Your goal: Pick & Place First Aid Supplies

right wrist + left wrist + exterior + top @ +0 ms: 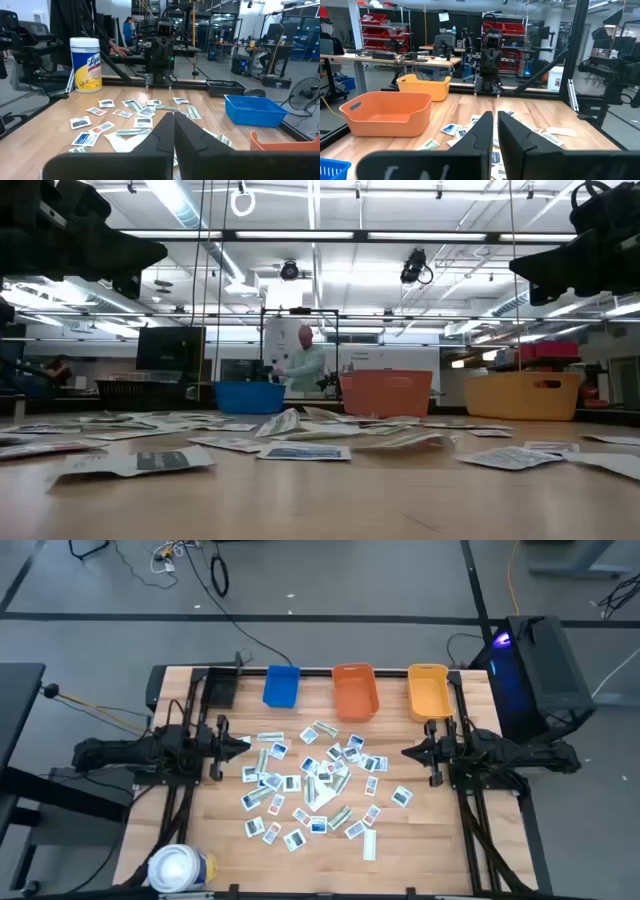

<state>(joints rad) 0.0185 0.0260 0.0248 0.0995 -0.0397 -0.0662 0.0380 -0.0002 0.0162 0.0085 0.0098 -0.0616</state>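
Observation:
The first aid supplies (pixel 315 780) are many small flat packets, white with blue or red print, lying scattered on the middle of the wooden table (pixel 420 850). The low view shows them flat on the wood (pixel 300 450). My left gripper (pixel 245 741) hovers shut above the left side of the pile, pointing level toward the table's right; in its wrist view the packets (pixel 452 129) lie below and ahead of its fingertips (pixel 495 116). My right gripper (pixel 406 752) hovers shut at the pile's right side, pointing left, above the packets (pixel 102 127). Neither holds anything.
Along the far edge stand a blue bin (pixel 282 686), an orange bin (pixel 355 690) and a yellow bin (pixel 428 690). A white wipes canister (pixel 180 868) stands at the near left corner. A person (pixel 305 360) is in the room beyond the table.

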